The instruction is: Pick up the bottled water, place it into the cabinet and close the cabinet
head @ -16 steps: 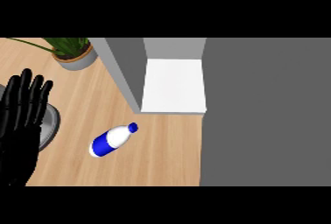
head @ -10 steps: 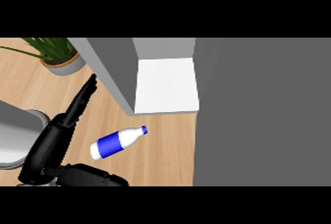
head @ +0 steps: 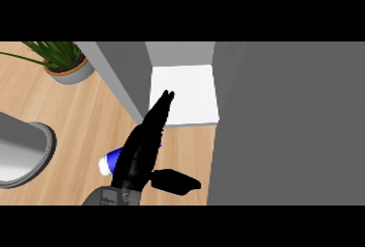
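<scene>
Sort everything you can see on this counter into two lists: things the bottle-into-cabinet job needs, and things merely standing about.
Belongs to the job:
- bottled water, lying on the counter, mostly hidden under the hand
- cabinet, open, with a white floor inside
- robot hand, fingers straight, above the bottle

Just standing about:
- potted plant, far left corner
- grey round vessel at the left edge

Left hand [head: 143,149] swung over bottle [head: 108,161] (now mostly hidden)

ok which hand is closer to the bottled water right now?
Left. The left hand is right over the bottled water, fingers straight, hiding most of it. The right hand is not in view.
</scene>
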Controlling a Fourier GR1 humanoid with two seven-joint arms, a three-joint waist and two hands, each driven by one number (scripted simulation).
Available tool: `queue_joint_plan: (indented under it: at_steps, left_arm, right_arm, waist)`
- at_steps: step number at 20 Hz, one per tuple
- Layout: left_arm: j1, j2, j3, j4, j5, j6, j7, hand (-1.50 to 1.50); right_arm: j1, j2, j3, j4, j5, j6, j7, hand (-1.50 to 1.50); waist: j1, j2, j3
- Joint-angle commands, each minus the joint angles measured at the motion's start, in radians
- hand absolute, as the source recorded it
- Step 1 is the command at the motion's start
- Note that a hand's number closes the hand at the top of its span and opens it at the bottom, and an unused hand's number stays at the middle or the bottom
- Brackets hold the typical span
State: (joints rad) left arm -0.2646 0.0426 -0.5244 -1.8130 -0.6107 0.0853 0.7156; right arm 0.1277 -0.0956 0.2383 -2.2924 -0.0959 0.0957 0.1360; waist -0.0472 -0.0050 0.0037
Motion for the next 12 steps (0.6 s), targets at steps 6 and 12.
queue_joint_plan:
  at_steps: [6,12]
  left_arm:
    - [-0.315,-0.042,-0.240,0.070,-0.049,0.152,0.442,-1.50]
    - [-0.429,-0.041,-0.258,0.054,0.011,0.170,0.581,-1.50]
  right_arm:
    - [0.049,0.033,0.133,-0.149,0.110,-0.062,0.120,-1.50]
    - [0.132,0.020,0.166,-0.238,0.107,-0.067,0.139,-1.50]
  waist:
    - [0.034,0.003,-0.003]
    - [0.030,0.002,-0.003]
